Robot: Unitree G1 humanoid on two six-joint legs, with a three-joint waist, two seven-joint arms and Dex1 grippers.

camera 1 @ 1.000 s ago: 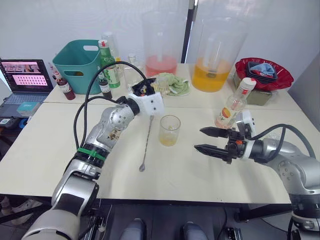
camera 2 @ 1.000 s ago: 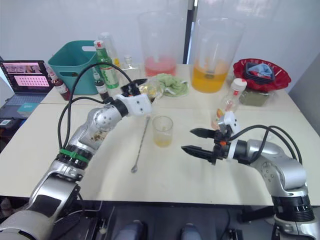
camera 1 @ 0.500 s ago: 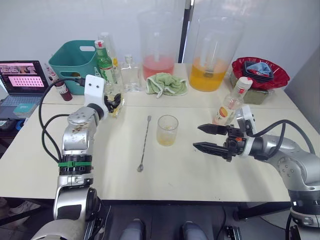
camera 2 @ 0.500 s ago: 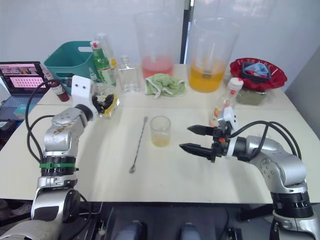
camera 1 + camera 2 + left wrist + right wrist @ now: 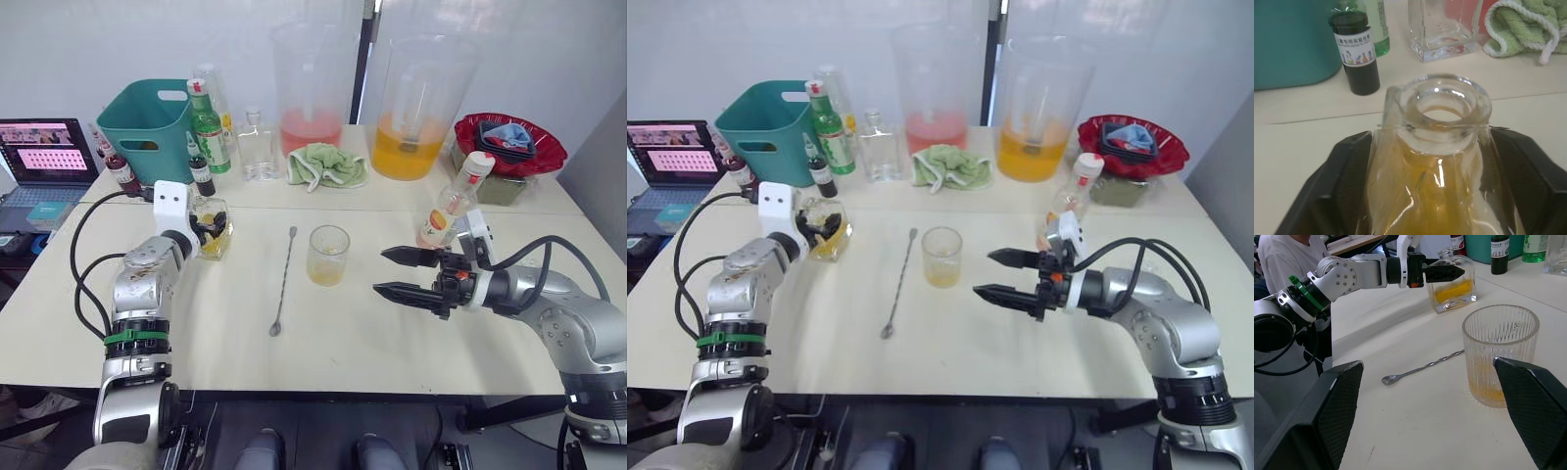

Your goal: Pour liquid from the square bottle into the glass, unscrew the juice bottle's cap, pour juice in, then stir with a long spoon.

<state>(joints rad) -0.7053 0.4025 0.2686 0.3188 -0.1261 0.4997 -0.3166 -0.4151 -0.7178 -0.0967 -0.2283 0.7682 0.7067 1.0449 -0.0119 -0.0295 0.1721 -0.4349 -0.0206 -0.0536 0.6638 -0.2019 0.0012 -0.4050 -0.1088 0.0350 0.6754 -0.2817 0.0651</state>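
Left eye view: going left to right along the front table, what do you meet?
Left claw shut on the square bottle → long spoon → glass → open right claw → juice bottle.

Silver metal arms with black joints and looping black cables; green band round the left forearm; white wrist housings; black two-fingered grippers.
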